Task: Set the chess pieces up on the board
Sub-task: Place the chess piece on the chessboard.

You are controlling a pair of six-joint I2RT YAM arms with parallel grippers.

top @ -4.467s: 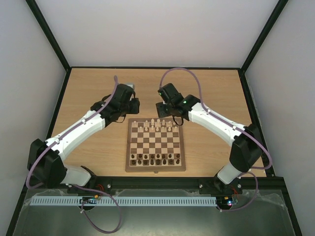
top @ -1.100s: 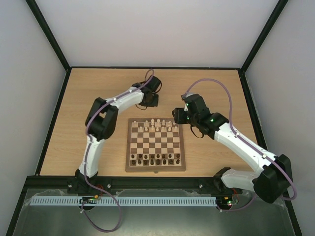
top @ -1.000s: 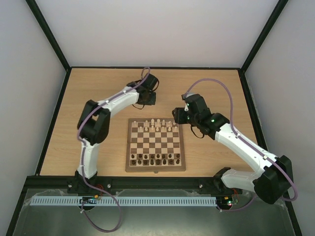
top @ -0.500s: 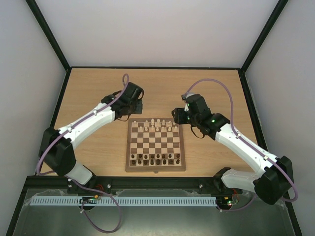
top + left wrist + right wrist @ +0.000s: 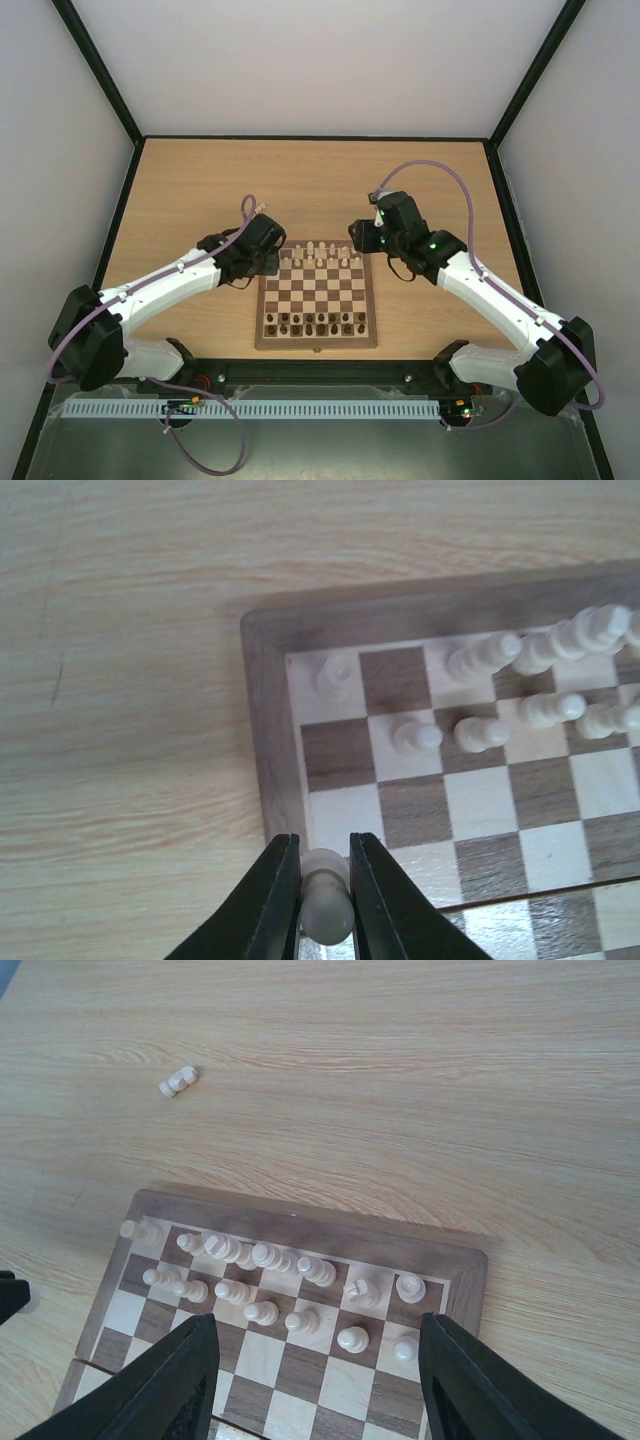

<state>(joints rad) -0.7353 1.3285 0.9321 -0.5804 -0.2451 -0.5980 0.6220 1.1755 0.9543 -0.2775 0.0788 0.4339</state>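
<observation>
My left gripper (image 5: 325, 878) pinches a cream pawn (image 5: 327, 912) over the board (image 5: 262, 730) (just inside its frame). My right gripper (image 5: 318, 1355) hangs open above the cream pieces (image 5: 262, 1256).

Wooden board (image 5: 262, 710) — satin checks, smooth turned-wood chess pieces (image 5: 416, 736), matt grained tabletop (image 5: 130, 630), matt plastic left end effector (image 5: 323, 852)

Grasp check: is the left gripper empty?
No, the left gripper is clamped on a cream piece held between its fingers.
</observation>
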